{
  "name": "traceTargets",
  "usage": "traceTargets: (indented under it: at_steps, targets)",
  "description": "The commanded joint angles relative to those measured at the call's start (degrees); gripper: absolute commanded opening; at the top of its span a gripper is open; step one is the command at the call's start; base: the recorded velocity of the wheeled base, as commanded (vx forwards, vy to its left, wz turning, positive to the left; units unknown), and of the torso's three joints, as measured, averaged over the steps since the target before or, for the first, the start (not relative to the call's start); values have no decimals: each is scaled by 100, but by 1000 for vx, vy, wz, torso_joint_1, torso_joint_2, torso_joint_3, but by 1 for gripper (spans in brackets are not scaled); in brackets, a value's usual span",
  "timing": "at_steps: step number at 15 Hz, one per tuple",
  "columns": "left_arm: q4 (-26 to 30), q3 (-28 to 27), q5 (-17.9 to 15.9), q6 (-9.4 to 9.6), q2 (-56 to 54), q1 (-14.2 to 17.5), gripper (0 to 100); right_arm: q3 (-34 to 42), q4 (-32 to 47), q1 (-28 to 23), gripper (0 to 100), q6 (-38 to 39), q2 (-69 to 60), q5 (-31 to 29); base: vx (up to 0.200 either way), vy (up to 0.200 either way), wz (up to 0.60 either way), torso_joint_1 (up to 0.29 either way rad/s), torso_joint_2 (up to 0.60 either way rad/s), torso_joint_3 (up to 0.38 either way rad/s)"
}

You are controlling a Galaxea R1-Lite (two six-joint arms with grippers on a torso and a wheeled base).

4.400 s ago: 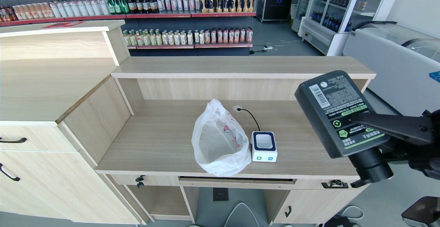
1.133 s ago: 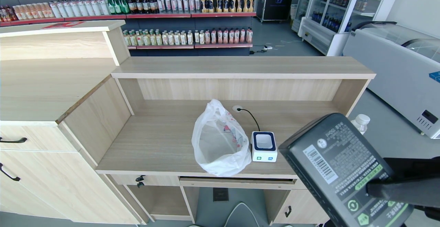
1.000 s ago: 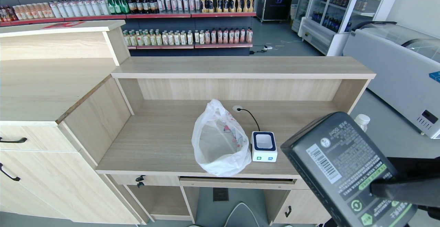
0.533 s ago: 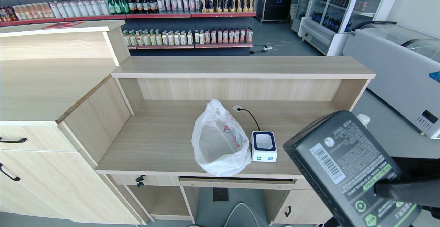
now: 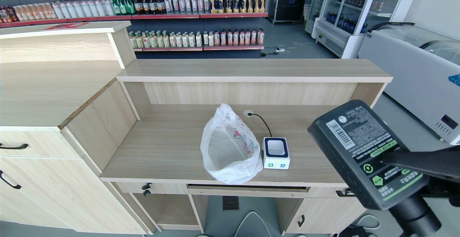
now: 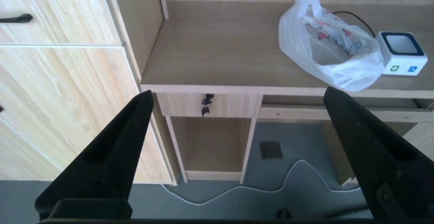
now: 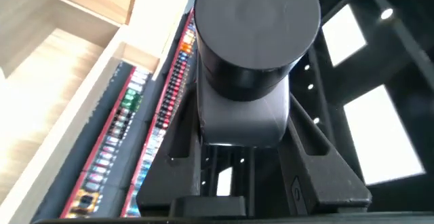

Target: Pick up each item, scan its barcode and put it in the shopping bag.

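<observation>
My right gripper (image 5: 390, 158) is shut on a dark grey bottle (image 5: 355, 147) with a black cap (image 5: 415, 217), held in the air off the counter's right front corner. Its barcode (image 5: 340, 134) faces the head camera. In the right wrist view the bottle's cap (image 7: 256, 27) and body (image 7: 241, 119) sit between the fingers (image 7: 325, 173). A white plastic shopping bag (image 5: 230, 147) stands open on the counter, with the white scanner (image 5: 276, 152) just right of it. My left gripper (image 6: 230, 149) hangs open and low before the counter, with the bag (image 6: 332, 44) and scanner (image 6: 401, 53) ahead.
The wooden counter (image 5: 165, 147) has a raised back shelf (image 5: 251, 70) and a side wall on the left. A black cable (image 5: 260, 122) runs from the scanner to a hole behind it. Drawers (image 5: 32, 147) stand to the left, freezers (image 5: 413, 61) to the right.
The right gripper first brought the bottle down toward the head camera. In the last half second it has moved away from the camera, about level, tilting so the black cap shows below.
</observation>
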Motion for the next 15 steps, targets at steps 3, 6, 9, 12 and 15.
traceTargets:
  at_steps: [3,6,9,12,15]
  targets:
    - [0,0,1,0,6,1,100,50,2614,-3816,0,2537,-365,50,0,0,0,0,0,0]
    - [0,0,1,0,6,1,100,-249,4574,-4765,0,3592,-629,-143,0,0,0,0,0,0]
    - [0,0,1,0,6,1,100,-372,4706,-4897,0,5165,-506,-55,0,0,0,0,0,0]
    - [0,0,1,0,6,1,100,-407,4706,-5081,0,5605,-207,-55,0,0,0,0,0,0]
    - [0,0,1,0,-2,1,100,-372,4750,-5064,0,5842,-215,-38,0,0,400,0,2,0]
